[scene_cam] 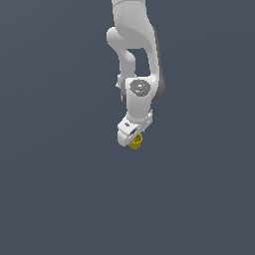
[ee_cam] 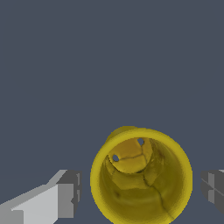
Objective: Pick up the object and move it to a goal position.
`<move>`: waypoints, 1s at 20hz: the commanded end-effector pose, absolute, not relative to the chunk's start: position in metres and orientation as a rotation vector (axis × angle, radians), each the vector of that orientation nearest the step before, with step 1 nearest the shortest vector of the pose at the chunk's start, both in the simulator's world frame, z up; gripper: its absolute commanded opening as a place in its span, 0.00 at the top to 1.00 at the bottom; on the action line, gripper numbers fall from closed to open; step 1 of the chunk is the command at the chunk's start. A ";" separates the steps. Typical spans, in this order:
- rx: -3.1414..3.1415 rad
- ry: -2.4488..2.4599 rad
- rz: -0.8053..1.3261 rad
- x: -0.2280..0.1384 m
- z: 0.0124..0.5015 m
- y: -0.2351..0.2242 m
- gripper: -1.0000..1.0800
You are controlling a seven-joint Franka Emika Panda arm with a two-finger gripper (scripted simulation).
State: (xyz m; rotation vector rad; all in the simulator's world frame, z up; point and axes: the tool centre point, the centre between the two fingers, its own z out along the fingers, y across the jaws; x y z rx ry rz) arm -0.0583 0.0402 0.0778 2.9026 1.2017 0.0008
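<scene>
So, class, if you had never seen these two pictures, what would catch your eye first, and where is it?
The yellow cup fills the wrist view, its open mouth facing the camera, between the two fingers with gaps on both sides. In the exterior view the white arm hangs from the top edge over a plain grey background, the gripper right at the tiny cup.

Yellow cup (ee_cam: 141, 177); hollow, open mouth facing wrist camera

The arm (scene_cam: 134, 50) is glossy white, built of rounded, bulbous segments with dark grey seams at the joints. A grey circular cap (scene_cam: 140, 87) with a darker centre sits on one joint. The gripper (scene_cam: 130, 135) has a blocky white body. In the wrist view, its fingers (ee_cam: 52, 199) are white with squared, dark grey pads.
</scene>
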 end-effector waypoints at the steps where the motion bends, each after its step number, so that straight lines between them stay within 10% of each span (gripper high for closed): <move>1: 2.902 1.204 0.000 -0.059 0.065 0.040 0.04; 9: 2.901 1.206 0.000 -0.059 0.046 0.040 0.04; 10: 2.901 1.206 0.000 -0.059 0.046 0.040 1.00; 20: 2.900 1.205 0.002 -0.058 0.047 0.040 1.00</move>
